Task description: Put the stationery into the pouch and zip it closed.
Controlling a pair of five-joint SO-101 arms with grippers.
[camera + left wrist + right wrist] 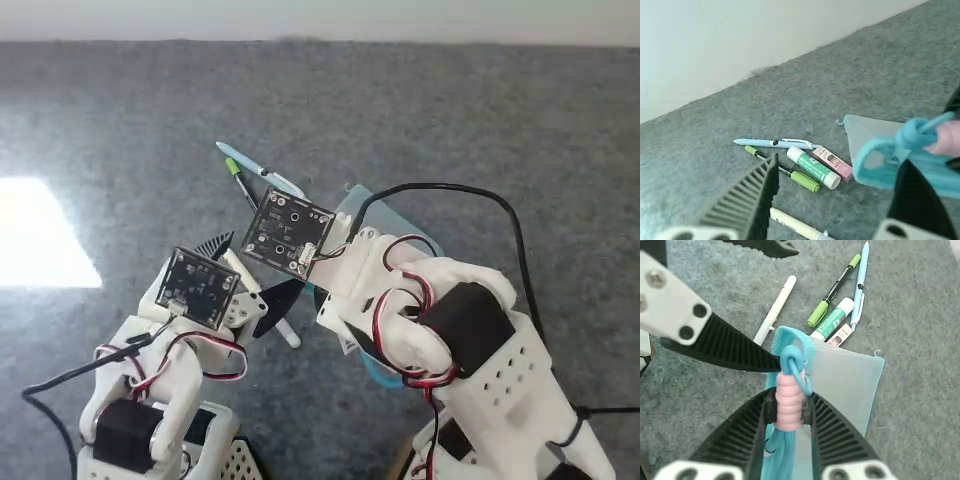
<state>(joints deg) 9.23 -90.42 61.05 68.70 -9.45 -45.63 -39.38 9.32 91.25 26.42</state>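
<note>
The right end effector (788, 405) is clenched on the pink zip pull (789, 412) of the pouch (845, 375), which lies beside the stationery (832, 322) on the table (500, 120); the left end effector (840, 165) hangs released. Filling looks not yet begun; next the left must grasp a pen (775, 143)

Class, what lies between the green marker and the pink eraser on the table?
The glue stick lies there, alongside the green marker and the pink eraser by the pouch; the left wrist view shows it plainly.

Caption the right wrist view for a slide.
Right gripper shut on the pink pull of the pouch, stationery loose on the mat beside it.
</note>
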